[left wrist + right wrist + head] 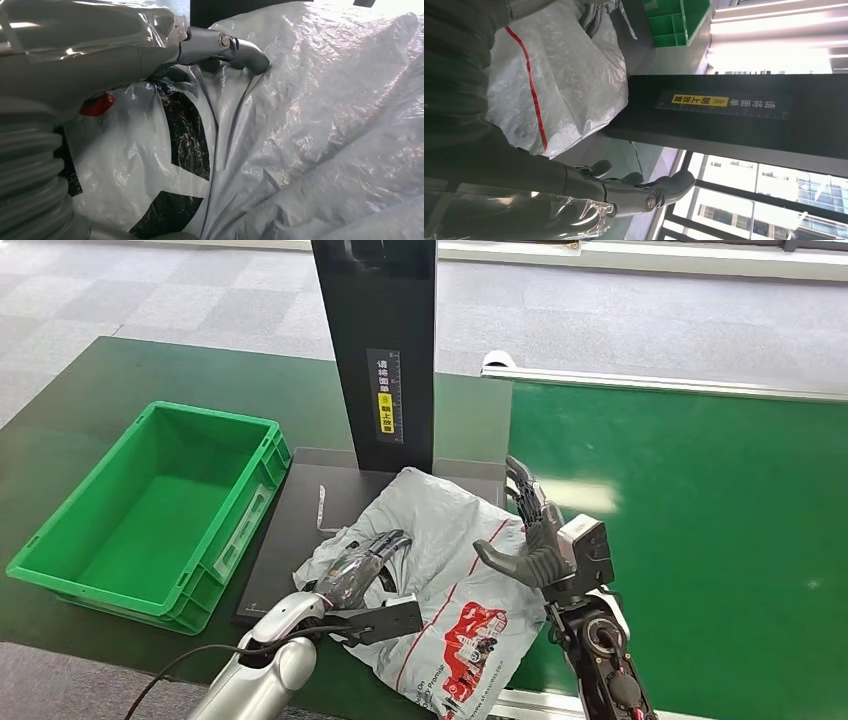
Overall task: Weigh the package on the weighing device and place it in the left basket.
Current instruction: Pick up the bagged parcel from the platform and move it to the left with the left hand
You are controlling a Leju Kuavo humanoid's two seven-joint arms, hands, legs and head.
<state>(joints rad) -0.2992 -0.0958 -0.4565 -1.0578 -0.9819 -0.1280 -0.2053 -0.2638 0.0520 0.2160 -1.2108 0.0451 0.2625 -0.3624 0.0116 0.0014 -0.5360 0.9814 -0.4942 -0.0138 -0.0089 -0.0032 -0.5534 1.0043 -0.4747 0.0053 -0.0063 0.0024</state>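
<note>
The grey plastic package [445,570] with red and black print lies half on the black weighing platform [290,530] and half over the table's front edge. My left hand [362,562] rests on the package's left part with its fingers stretched over the crumpled plastic. Up close, the left thumb [235,50] presses into the package [325,125]. My right hand [535,535] stands at the package's right edge, fingers up and apart, thumb pointing at the bag, holding nothing. The right hand [624,192] shows spread fingers just off the package [559,75]. The green basket [60,570] stands left of the platform.
The scale's black post [385,350] with a yellow label rises behind the package. A bright green belt [700,540] with a metal rail runs along the right. A black cable [190,655] trails off my left arm at the front edge.
</note>
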